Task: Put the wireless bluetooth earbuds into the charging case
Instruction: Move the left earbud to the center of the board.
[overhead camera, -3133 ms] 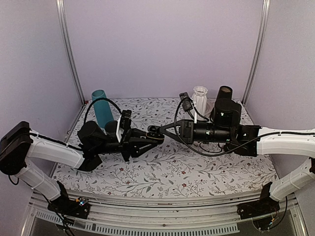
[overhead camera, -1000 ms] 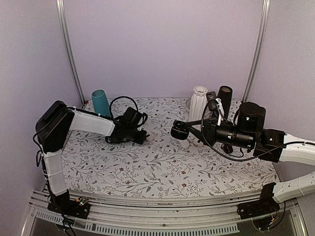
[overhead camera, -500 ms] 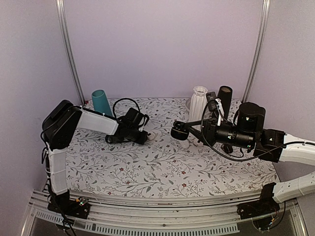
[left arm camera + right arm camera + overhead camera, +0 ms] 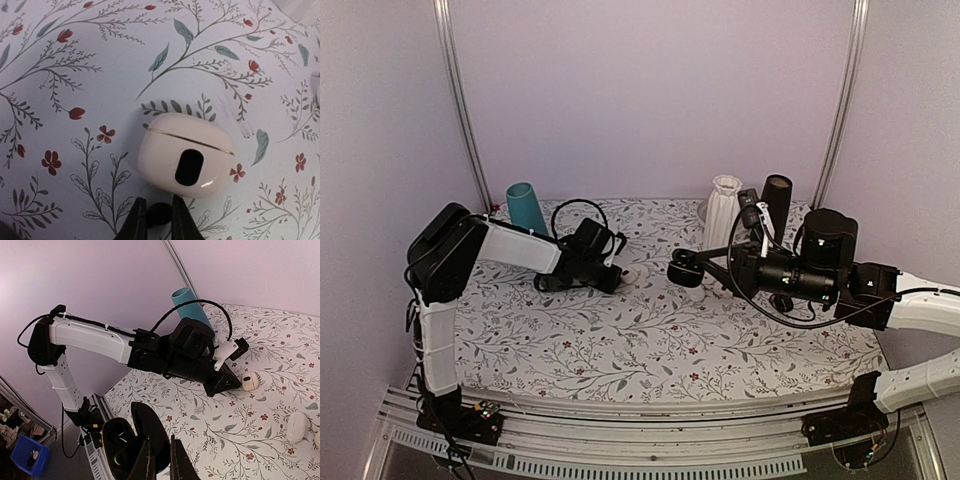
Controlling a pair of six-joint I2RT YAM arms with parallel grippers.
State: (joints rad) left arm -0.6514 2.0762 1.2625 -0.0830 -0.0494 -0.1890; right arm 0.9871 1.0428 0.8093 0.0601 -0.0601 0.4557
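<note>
Left wrist view, progress entry. 1 small black earbud (image 4: 159, 215), as it appears, is pinched between the tips of the left gripper (image 4: 158, 206). It is low over the floral tablecloth (image 4: 75, 60), just beside a white pebble-shaped case (image 4: 184, 154) with a dark oval opening. The jaws are nearly together, with only that dark piece between them. This is judged a grip, though the picture edge crowds the piece.

Right wrist view, charging case (image 4: 122, 447): glossy black, lid swung open, clamped by the right gripper (image 4: 161, 462) with its jaws drawn narrow on the case's edge. The top view shows the case held in the air between the 2 arms, apart from the left gripper. Whether its wells hold anything cannot be told.

Status: 0 earbuds confirmed seated. The 2nd earbud is not found in any view. Left to do, by judgement: carry the pinched earbud across to the open case and seat it, then find and seat the other.

Other stock: a 2nd white piece (image 4: 296, 426) lies on the cloth, apart from the 1st.
</note>
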